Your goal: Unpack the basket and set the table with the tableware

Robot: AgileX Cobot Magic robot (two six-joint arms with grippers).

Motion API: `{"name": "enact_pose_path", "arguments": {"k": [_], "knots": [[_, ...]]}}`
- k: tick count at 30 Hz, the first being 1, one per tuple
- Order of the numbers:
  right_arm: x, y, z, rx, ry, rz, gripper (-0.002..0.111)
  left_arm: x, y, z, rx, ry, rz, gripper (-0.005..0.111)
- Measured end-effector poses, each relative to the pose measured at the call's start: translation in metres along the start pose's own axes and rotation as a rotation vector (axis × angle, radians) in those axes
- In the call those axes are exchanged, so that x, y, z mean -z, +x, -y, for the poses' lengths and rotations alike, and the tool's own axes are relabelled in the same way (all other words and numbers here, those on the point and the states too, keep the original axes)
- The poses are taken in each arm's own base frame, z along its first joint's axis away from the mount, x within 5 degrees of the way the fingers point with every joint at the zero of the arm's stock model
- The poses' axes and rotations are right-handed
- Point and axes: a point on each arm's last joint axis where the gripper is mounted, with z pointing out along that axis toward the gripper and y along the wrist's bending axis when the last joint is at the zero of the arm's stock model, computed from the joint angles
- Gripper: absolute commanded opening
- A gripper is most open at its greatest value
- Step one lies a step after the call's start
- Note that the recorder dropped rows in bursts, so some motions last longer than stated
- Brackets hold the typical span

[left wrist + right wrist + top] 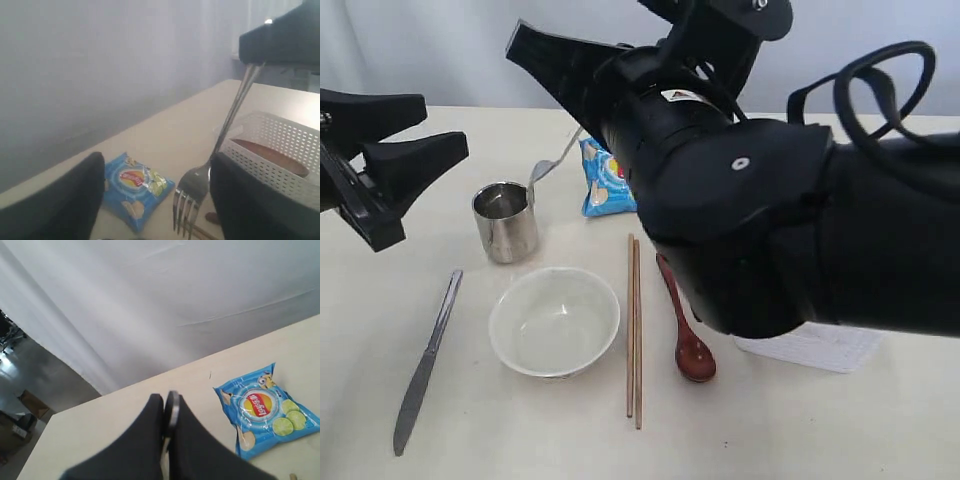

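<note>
My right gripper (570,90) hangs above the table (770,430), shut on the handle of the steel fork (542,172), whose tines dangle in front of the steel cup (505,222). The handle end (172,407) shows clamped between the shut fingers. My left gripper (445,125) hovers open at the left, empty. Through it I see the fork (192,192) and the white basket (280,145) holding the brown plate (270,155). On the table lie the knife (425,365), white bowl (554,320), chopsticks (634,330) and wooden spoon (688,340).
A blue crisp packet (603,180) lies behind the cup, also in the wrist views (135,192) (265,410). The right arm's dark bulk (780,220) hides most of the basket (815,348) in the exterior view. A pale curtain backs the table.
</note>
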Motion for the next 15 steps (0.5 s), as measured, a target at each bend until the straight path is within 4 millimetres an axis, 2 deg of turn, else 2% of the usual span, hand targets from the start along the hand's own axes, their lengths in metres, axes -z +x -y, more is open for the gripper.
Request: {"name": "enact_pose_path", "arguments": {"k": [7,10,15], "knots": [[0.000,-0.007,0.000,-0.005,0.018,0.074,0.000,-0.018,-0.005,0.013,-0.135,-0.181,-0.058,0.058],[0.000,-0.011,-0.004,-0.010,0.005,0.088,0.000,-0.031,-0.009,0.041,-0.151,-0.118,-0.033,0.058],[0.000,-0.010,-0.006,-0.043,-0.015,0.071,0.000,-0.041,-0.016,0.070,-0.212,-0.090,0.015,0.058]]}}
